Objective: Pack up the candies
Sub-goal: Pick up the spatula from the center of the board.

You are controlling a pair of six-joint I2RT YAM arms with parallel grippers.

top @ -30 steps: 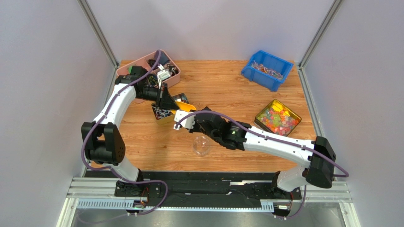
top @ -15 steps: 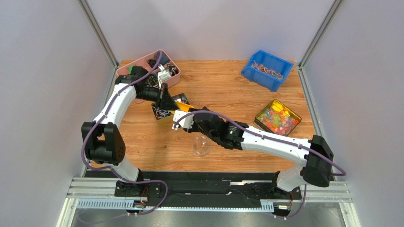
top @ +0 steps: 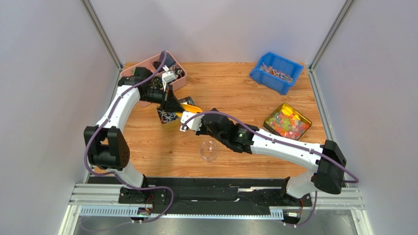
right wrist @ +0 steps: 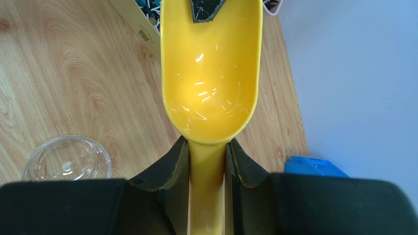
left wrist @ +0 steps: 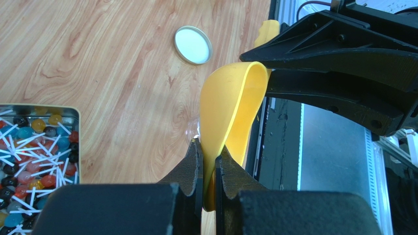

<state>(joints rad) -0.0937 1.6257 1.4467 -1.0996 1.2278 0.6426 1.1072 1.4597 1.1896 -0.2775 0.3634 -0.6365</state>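
top view: the candies (top: 275, 70) are seen in the far blue bin (top: 270, 82). left wrist: the rim of the yellow scoop (left wrist: 230, 107) is pinched by the left gripper (left wrist: 207, 152). right wrist: its handle is clasped by the right gripper (right wrist: 207, 147); it could be dropped if tugged both ways.

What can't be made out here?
- candies: too small in the top view to count; right wrist view shows only a corner of the blue bin.
- tin: cut by left wrist view's edge; partly under the left arm in top view.
- pink tray: contents partly behind the left arm, top view.
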